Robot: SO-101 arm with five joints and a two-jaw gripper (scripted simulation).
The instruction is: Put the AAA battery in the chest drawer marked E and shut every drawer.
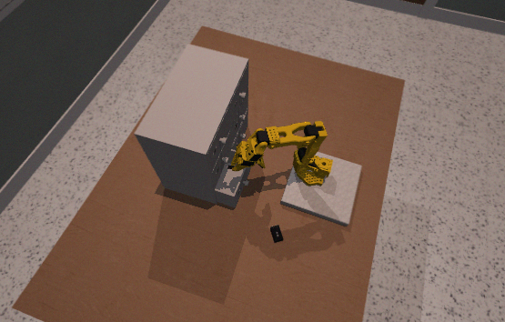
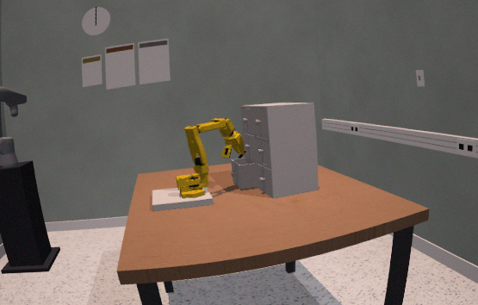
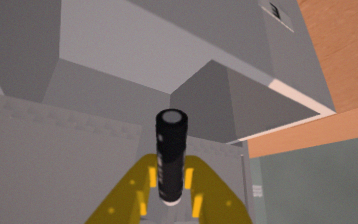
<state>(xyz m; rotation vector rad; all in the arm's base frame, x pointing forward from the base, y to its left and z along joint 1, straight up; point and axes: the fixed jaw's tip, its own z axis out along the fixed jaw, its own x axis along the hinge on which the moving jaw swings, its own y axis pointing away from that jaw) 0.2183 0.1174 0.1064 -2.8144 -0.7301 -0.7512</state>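
My gripper (image 3: 170,192) is shut on the black AAA battery (image 3: 170,152), which sticks out past the yellow fingers in the wrist view. The gripper (image 1: 241,160) hangs just above the pulled-out bottom drawer (image 1: 231,184) of the grey chest (image 1: 196,120). In the wrist view I look into the open drawer (image 3: 145,70), with its grey inner walls and floor. In the exterior view the gripper (image 2: 237,148) is over the open drawer (image 2: 247,172) at the chest's front. The drawer's label is not readable here.
A small black block (image 1: 277,233) lies on the table in front of the white base plate (image 1: 323,186) that carries the arm. The other drawers of the chest are shut, with small knobs (image 1: 242,95).
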